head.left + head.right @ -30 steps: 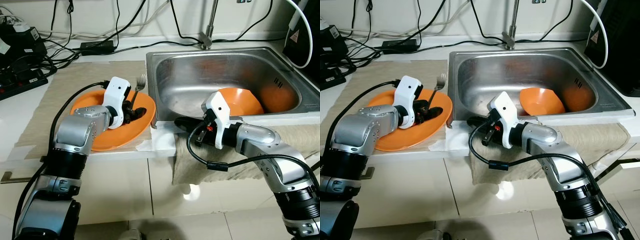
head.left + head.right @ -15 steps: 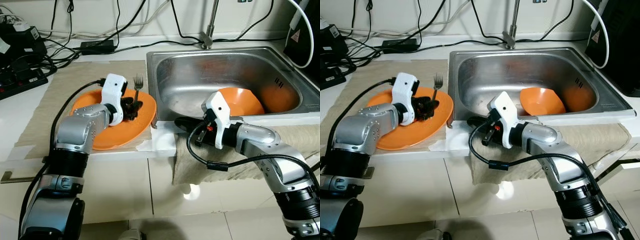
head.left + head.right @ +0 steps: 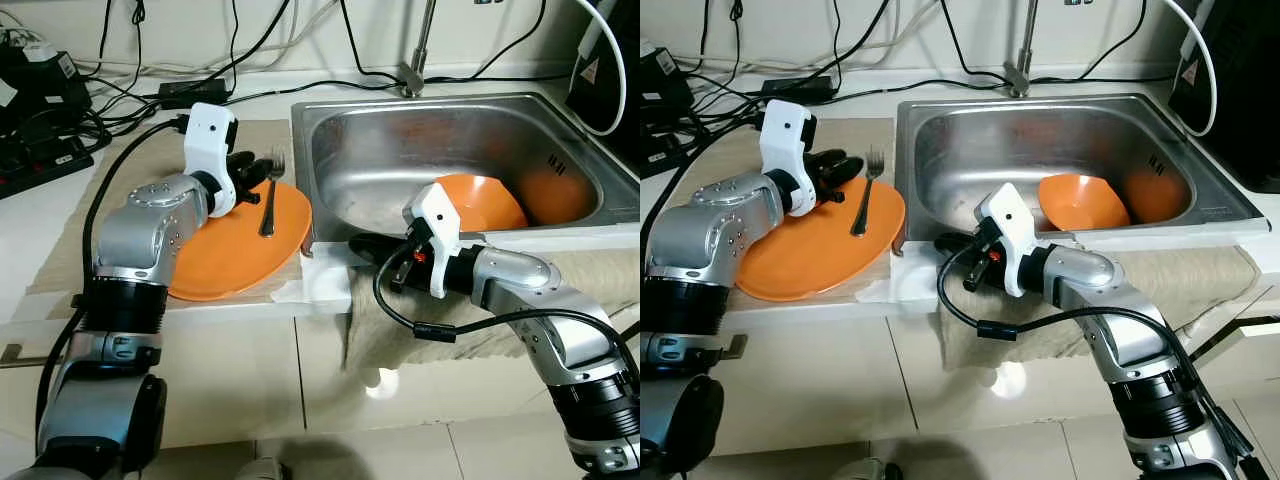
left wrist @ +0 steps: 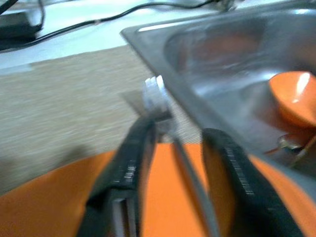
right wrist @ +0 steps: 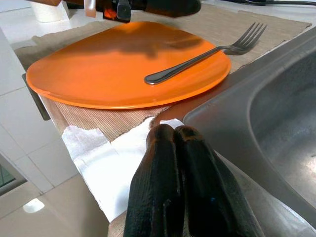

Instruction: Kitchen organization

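A silver fork point(image 3: 268, 196) lies on the orange plate point(image 3: 220, 255), tines reaching past the far rim toward the sink point(image 3: 440, 125). My left gripper point(image 3: 252, 170) hovers open just above the fork's tine end; in the left wrist view its fingers point(image 4: 132, 153) stand apart with the fork point(image 4: 190, 180) lying between and below them. An orange bowl point(image 3: 485, 200) leans inside the sink, with its orange reflection in the sink wall beside it. Resting on the sink's front rim, my right gripper point(image 3: 362, 246) is shut on nothing, its fingers point(image 5: 173, 163) pressed together.
The plate sits on a beige mat point(image 3: 120, 180) left of the sink. White paper towel point(image 3: 322, 282) covers the counter edge beside it. Cables and power strips point(image 3: 45, 150) crowd the back left. The tap point(image 3: 415, 70) stands behind the sink. A cloth point(image 3: 600, 272) drapes over the front.
My left gripper let go of the fork and drew back up toward the far left. The fork now lies flat on the plate. The right arm has not moved.
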### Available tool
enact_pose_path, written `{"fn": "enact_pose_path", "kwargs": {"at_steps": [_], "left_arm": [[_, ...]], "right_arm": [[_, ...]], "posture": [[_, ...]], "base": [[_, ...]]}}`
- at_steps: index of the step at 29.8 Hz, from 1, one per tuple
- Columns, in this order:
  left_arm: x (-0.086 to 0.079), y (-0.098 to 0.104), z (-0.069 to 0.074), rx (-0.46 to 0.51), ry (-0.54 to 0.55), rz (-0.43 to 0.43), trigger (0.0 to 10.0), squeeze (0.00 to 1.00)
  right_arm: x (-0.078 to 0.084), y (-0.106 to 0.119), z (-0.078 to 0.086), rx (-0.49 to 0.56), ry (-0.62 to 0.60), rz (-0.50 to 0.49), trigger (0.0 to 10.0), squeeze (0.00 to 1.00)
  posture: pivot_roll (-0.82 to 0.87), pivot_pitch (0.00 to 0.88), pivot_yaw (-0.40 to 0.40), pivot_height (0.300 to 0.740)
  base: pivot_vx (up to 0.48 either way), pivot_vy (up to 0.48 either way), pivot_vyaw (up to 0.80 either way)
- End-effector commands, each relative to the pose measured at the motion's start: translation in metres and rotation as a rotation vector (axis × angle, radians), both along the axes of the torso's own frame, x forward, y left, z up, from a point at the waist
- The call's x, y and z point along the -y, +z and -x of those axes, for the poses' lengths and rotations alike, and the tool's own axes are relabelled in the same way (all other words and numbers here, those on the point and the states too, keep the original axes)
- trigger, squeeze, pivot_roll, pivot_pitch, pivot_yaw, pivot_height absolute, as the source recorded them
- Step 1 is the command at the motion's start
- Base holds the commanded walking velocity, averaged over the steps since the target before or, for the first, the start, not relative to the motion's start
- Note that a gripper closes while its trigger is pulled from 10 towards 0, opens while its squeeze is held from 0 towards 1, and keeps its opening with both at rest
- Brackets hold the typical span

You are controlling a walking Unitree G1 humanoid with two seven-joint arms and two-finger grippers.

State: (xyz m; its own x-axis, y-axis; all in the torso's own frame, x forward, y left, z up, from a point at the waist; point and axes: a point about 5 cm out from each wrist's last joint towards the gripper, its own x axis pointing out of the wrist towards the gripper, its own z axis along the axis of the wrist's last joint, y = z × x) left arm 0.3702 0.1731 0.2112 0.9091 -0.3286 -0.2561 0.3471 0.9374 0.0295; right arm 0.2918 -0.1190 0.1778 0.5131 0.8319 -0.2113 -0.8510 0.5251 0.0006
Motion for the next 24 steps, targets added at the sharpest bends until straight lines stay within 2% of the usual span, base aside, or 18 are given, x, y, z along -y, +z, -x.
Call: {"fn": "enact_pose_path", "kwargs": {"at_steps": [1,2,4,8,13,15,16,17,18,22,24], "left_arm": [[-0.012,-0.001,-0.001,0.003,0.04,-0.046,10.0,1.0],[-0.012,-0.001,-0.001,0.003,0.04,-0.046,10.0,1.0],[-0.023,-0.002,-0.002,0.0,0.077,-0.058,10.0,1.0],[-0.028,0.001,-0.002,0.008,0.101,-0.055,10.0,1.0],[-0.028,0.001,-0.002,0.002,0.1,-0.058,10.0,1.0],[-0.017,-0.004,-0.002,-0.03,0.066,-0.025,10.0,0.97],[-0.011,-0.005,-0.003,-0.043,0.054,-0.001,10.0,0.11],[-0.011,-0.005,-0.003,-0.043,0.054,-0.001,10.0,0.11],[-0.004,-0.006,-0.005,-0.056,0.044,0.041,10.0,0.0],[0.01,-0.004,-0.011,-0.039,0.036,0.065,10.0,0.0],[0.011,-0.004,-0.012,-0.04,0.039,0.065,10.0,0.0]], "right_arm": [[0.0,0.004,0.0,0.02,-0.006,0.004,10.0,0.0],[0.0,0.004,0.0,0.02,-0.006,0.004,10.0,0.0],[0.0,0.004,0.0,0.019,-0.008,0.003,10.0,0.0],[0.0,0.003,0.0,0.017,-0.009,0.001,10.0,0.0],[0.0,0.003,-0.001,0.017,-0.008,0.001,10.0,0.0],[-0.001,0.004,-0.001,0.017,-0.007,0.0,10.0,0.0],[-0.001,0.004,-0.001,0.017,-0.006,-0.001,10.0,0.0],[-0.001,0.004,-0.001,0.017,-0.006,-0.001,10.0,0.0],[-0.002,0.003,-0.001,0.017,-0.005,-0.001,10.0,0.0],[-0.003,0.004,-0.001,0.02,-0.006,-0.002,10.0,0.0],[-0.003,0.004,-0.001,0.02,-0.006,-0.002,10.0,0.0]], "posture": [[0.06,0.028,0.039,0.74],[0.06,0.028,0.039,0.74],[0.06,0.032,0.038,0.74],[0.07,0.033,0.035,0.74],[0.07,0.033,0.034,0.74],[0.07,0.034,0.034,0.74],[0.07,0.035,0.034,0.74],[0.07,0.035,0.034,0.74],[0.07,0.034,0.035,0.74],[0.06,0.032,0.04,0.74],[0.06,0.032,0.04,0.74]], "base": [[0.0,0.0,0.0],[0.0,0.0,0.0],[0.0,0.0,0.0],[0.0,0.0,0.0],[0.0,0.0,0.0],[0.0,0.0,0.0],[0.0,0.0,0.0],[0.0,0.0,0.0],[0.0,0.0,0.0],[0.0,0.0,0.0],[0.0,0.0,0.0]]}}
